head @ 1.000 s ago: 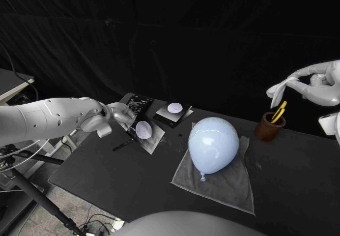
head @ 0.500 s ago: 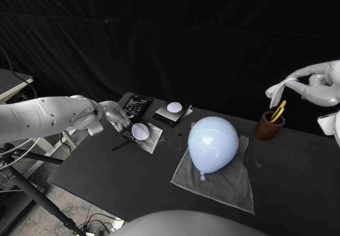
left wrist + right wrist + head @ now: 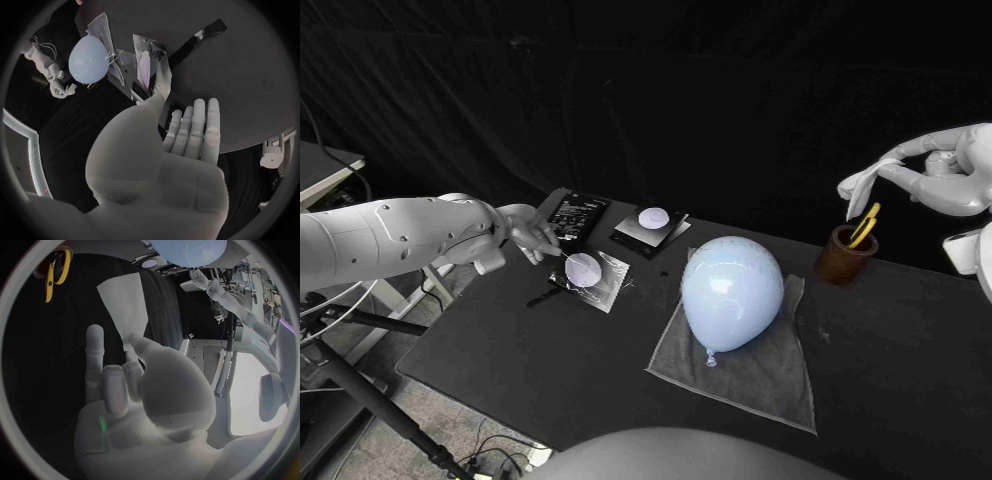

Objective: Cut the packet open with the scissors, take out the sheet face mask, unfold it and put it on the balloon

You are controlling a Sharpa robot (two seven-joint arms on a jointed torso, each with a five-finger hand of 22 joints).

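Observation:
The cut silvery packet [image 3: 590, 272] lies flat on the table, left of the pale blue balloon [image 3: 733, 288]. My left hand [image 3: 531, 236] hovers just beyond the packet's left edge, fingers straight and apart, holding nothing; its open palm [image 3: 184, 155] faces the packet [image 3: 150, 67]. My right hand [image 3: 888, 178] is raised at the far right above the cup and pinches the folded white sheet mask [image 3: 860, 192] between thumb and finger; the mask [image 3: 125, 302] hangs still folded. The yellow-handled scissors [image 3: 867, 226] stand in a brown cup [image 3: 844, 262].
The balloon rests on a grey cloth [image 3: 759, 375] in the middle of the table. A black packet [image 3: 577, 212] and a dark box with a round pale label [image 3: 653, 224] lie behind the cut packet. The table's left edge runs close under my left arm.
My left hand has drawn back a little from the packet and spread its fingers. The right hand with the mask has barely moved.

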